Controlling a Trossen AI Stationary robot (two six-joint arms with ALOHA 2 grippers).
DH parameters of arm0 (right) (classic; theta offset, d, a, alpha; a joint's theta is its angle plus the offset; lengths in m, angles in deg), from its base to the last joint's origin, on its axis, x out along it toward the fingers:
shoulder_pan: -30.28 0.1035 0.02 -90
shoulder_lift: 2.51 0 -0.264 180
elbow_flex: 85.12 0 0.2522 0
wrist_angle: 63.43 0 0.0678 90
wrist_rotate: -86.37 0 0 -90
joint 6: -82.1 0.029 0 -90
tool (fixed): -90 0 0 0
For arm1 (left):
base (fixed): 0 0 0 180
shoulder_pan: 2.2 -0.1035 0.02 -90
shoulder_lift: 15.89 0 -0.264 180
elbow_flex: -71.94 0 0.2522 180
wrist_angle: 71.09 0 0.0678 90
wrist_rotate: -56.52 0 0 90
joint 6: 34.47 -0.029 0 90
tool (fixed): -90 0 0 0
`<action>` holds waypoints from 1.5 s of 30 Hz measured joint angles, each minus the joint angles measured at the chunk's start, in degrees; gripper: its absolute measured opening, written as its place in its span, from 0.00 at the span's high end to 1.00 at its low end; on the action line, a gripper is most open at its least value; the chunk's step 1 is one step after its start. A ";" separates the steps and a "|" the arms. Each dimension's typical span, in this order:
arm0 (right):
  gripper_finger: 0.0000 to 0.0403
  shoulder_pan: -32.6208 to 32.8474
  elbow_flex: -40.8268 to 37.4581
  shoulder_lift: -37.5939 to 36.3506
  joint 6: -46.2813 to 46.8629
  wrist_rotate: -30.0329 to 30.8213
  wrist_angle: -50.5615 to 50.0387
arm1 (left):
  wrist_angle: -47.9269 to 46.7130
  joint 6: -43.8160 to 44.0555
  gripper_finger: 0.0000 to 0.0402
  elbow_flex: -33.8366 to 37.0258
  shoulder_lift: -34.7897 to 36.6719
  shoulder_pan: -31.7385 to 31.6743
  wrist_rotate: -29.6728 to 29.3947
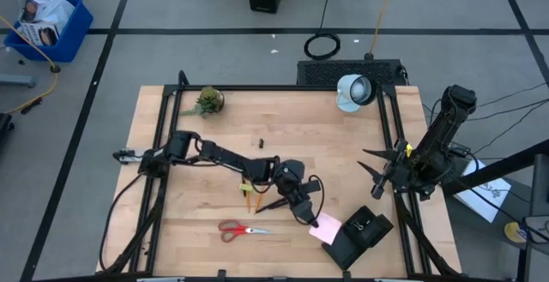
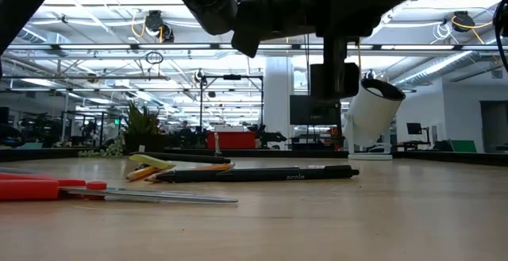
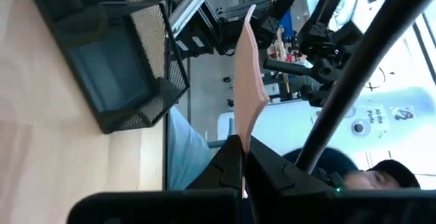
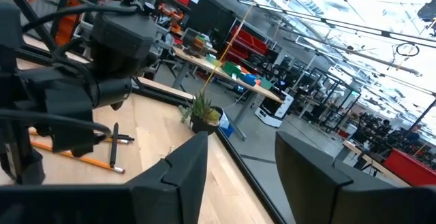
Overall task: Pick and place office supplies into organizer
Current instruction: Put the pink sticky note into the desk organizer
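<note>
Right now your left gripper (image 1: 316, 222) is carrying the pink sticky-note pad (image 1: 326, 228) toward the organizer (image 1: 360, 235), so the step in hand looks like the transfer of that pad. From above, the pad hangs at the gripper's tip just beside the organizer's near end, low on the desk (image 1: 171, 231) and right of centre. In the left wrist view the two dark fingers (image 3: 228, 166) are clenched on the pad's edge (image 3: 248, 81), which stands up thin between them, with the organizer's mesh wall (image 3: 146, 40) close ahead.

Next, you will probably need to bring the pad over an open compartment, lower it and let go; the pad is wide and held by one edge, so it may need to go in squarely to clear the walls.

Your right gripper (image 1: 376, 169) waits at the desk's right edge, well apart from the work, its fingers (image 4: 180, 169) spread and holding nothing.

Left on the desk: the red-handled scissors (image 1: 240, 229) near the front, and the pencils (image 1: 251, 198) and a black pen (image 2: 254, 174) lying together under the left arm.
</note>
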 joint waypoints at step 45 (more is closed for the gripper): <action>0.60 0.02 0.00 0.04 0.00 -0.02 -0.46 | -5.10 15.97 0.97 -20.46 -18.16 -0.45 9.10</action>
